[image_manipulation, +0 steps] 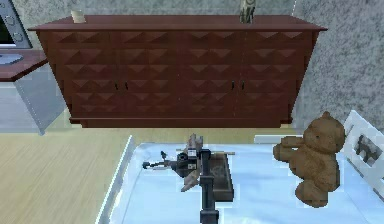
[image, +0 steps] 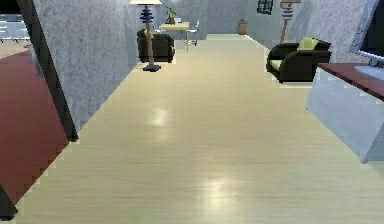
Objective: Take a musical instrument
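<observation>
In the arm side view my arm (image_manipulation: pixel 208 195) rises from the bottom edge over a bed with a pale blue cover (image_manipulation: pixel 260 190). My gripper (image_manipulation: pixel 168 164) points toward the view's left above that cover. A small brown thing (image_manipulation: pixel 196 144) sits just past the gripper's body; its shape is too small to name. I cannot tell whether the gripper holds anything. A brown teddy bear (image_manipulation: pixel 314 156) sits on the bed's right side.
A long dark wooden sideboard (image_manipulation: pixel 180 70) stands behind the bed, with a small cup (image_manipulation: pixel 78 16) and a small figure (image_manipulation: pixel 247 12) on it. In the forward view, pale wood floor (image: pixel 190 130) runs ahead past a floor lamp (image: pixel 149 35), two dark armchairs (image: pixel 297 62) and a grey counter (image: pixel 345 105).
</observation>
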### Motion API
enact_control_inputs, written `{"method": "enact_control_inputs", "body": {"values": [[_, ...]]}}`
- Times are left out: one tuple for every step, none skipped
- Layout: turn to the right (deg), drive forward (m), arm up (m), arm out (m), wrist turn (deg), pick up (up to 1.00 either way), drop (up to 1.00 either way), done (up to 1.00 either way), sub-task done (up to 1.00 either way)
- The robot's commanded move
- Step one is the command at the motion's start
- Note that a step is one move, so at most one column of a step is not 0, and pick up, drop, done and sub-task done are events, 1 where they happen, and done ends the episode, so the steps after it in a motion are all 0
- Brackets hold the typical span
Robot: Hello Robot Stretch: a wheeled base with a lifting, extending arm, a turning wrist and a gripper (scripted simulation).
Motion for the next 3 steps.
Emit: {"method": "enact_control_inputs", "body": {"values": [[0.0,0.00,0.00,0.00,36.0,0.00,0.00,0.00,0.00],[0.0,0.00,-0.30,0.00,0.0,0.00,0.00,0.00,0.00],[0.0,0.00,0.00,0.00,0.0,1.00,0.00,0.00,0.00]]}}
